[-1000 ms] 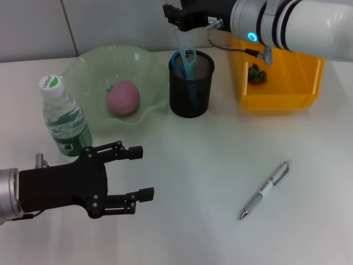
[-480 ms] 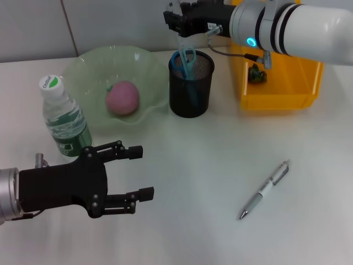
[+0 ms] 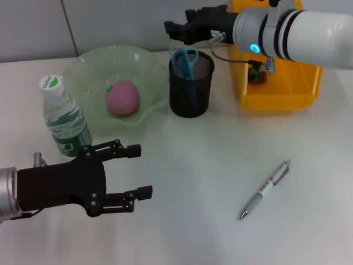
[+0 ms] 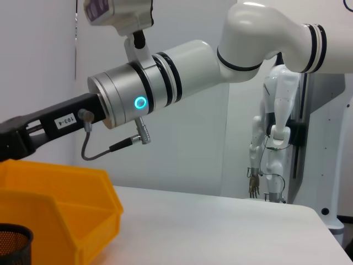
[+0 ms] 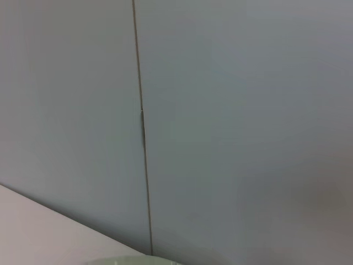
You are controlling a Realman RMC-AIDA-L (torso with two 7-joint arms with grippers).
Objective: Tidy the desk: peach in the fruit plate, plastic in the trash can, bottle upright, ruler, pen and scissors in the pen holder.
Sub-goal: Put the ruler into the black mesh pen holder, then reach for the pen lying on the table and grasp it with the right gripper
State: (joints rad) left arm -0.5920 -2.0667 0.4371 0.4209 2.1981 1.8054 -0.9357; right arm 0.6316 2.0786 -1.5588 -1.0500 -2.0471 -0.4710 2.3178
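Observation:
The pink peach (image 3: 122, 98) lies in the pale green fruit plate (image 3: 88, 63). A water bottle (image 3: 63, 118) stands upright next to the plate. The black mesh pen holder (image 3: 191, 88) holds blue-handled scissors (image 3: 185, 59); I cannot make out the ruler. A silver pen (image 3: 266, 189) lies on the table at the front right. Crumpled green plastic (image 3: 256, 73) sits in the yellow bin (image 3: 281, 96). My right gripper (image 3: 179, 21) hovers open and empty above and behind the holder. Low at the front left, my left gripper (image 3: 140, 171) is open and empty.
The wall rises just behind the plate, the holder and the bin. In the left wrist view my right arm (image 4: 160, 72) reaches over the yellow bin (image 4: 55, 199), with the holder's rim (image 4: 11, 240) in the corner. The right wrist view holds mostly wall, with a corner of the table and the plate's rim.
My right gripper has come down a little and is still above the pen holder; the translucent ruler it held over the holder is no longer in its fingers. The left arm has barely moved.

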